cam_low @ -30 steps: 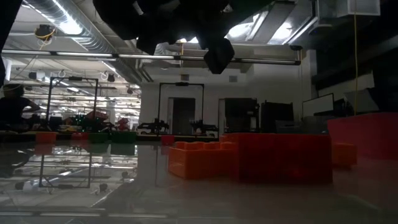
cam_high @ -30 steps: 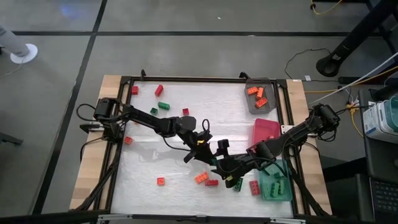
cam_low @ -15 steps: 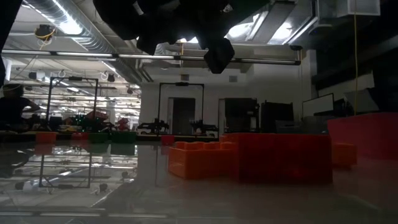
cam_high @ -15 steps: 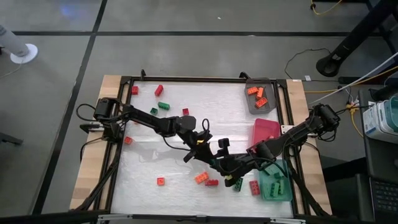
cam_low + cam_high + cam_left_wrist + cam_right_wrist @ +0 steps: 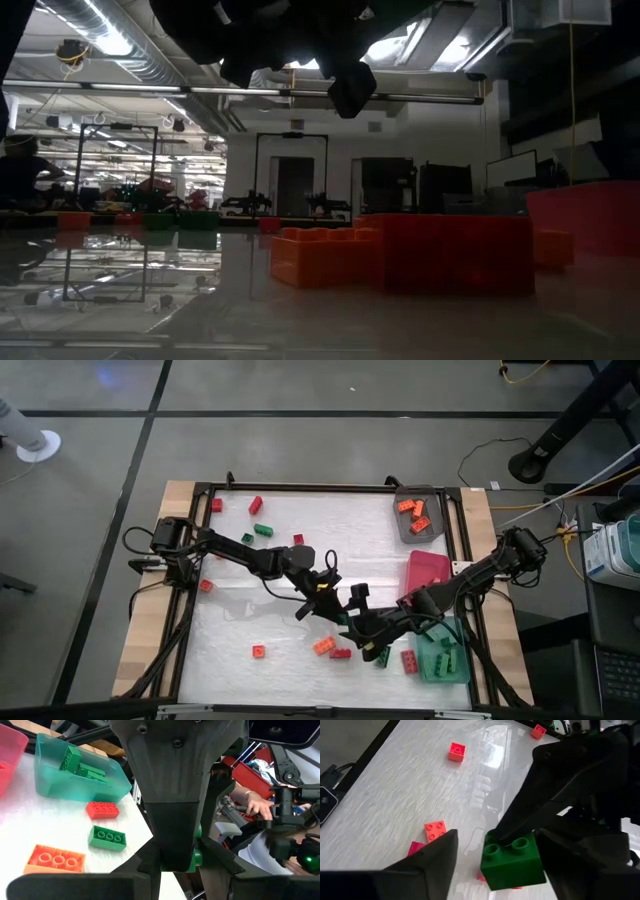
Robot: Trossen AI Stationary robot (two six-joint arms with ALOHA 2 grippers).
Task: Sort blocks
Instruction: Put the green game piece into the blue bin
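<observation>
Lower centre of high view: left claw [image 5: 322, 603] clenched on green brick [image 5: 512, 861]; right claw [image 5: 495, 857] spread around it. Rigid, light, slick; grip flat sides, not studs.

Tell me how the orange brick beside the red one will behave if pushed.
The orange brick looks like rigid plastic, so it probably won't flex. Lying low and flat on the glossy table, it should slide rather than tip, perhaps nudging the red brick. Small, so likely light.
</observation>
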